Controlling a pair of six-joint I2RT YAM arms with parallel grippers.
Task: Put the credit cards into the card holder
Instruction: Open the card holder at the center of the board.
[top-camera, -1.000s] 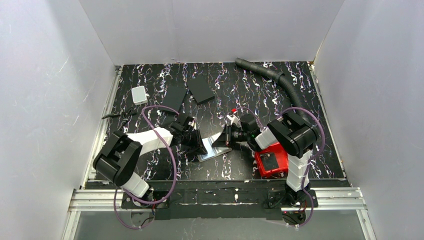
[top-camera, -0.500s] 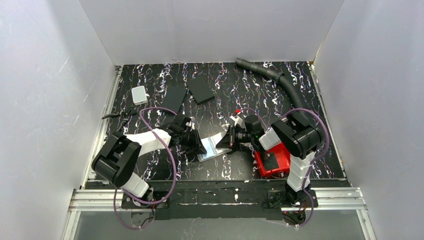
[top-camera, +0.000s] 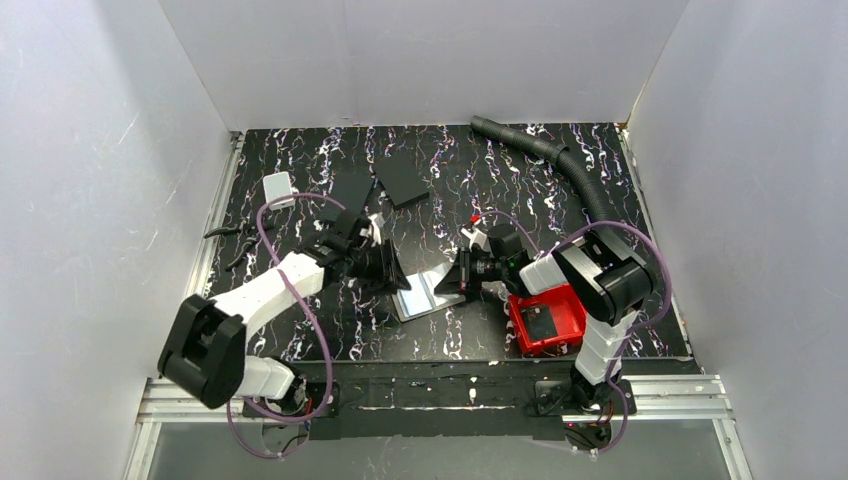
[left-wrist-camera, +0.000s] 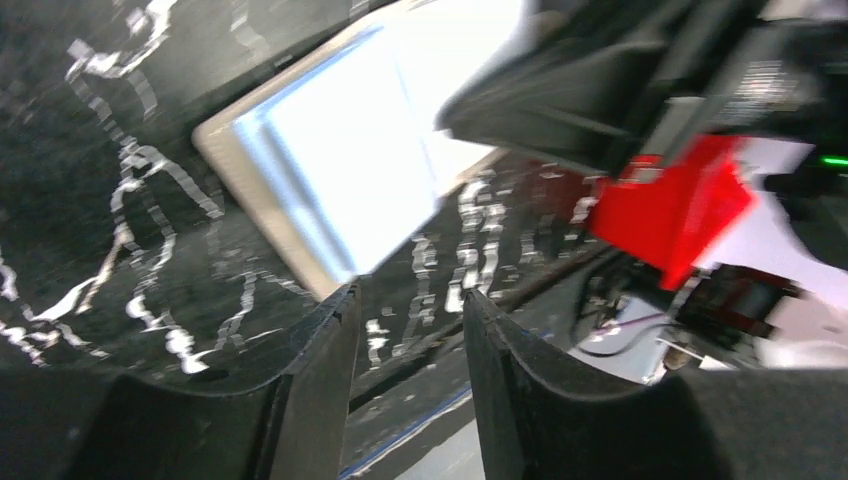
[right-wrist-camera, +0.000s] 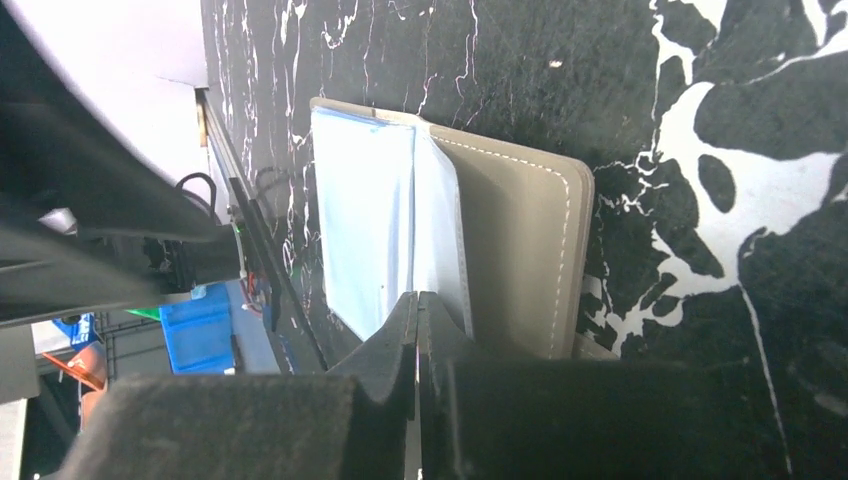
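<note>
Left gripper stands parted, empty, beside the card holder; right gripper clenched at its edge.

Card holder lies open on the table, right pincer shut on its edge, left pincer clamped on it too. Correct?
Not the left one. The left wrist view shows the left pincer open with nothing between its fingers, and the card holder lying beyond them, untouched. The rest holds: the holder lies open, and the right pincer is shut on its edge.
</note>
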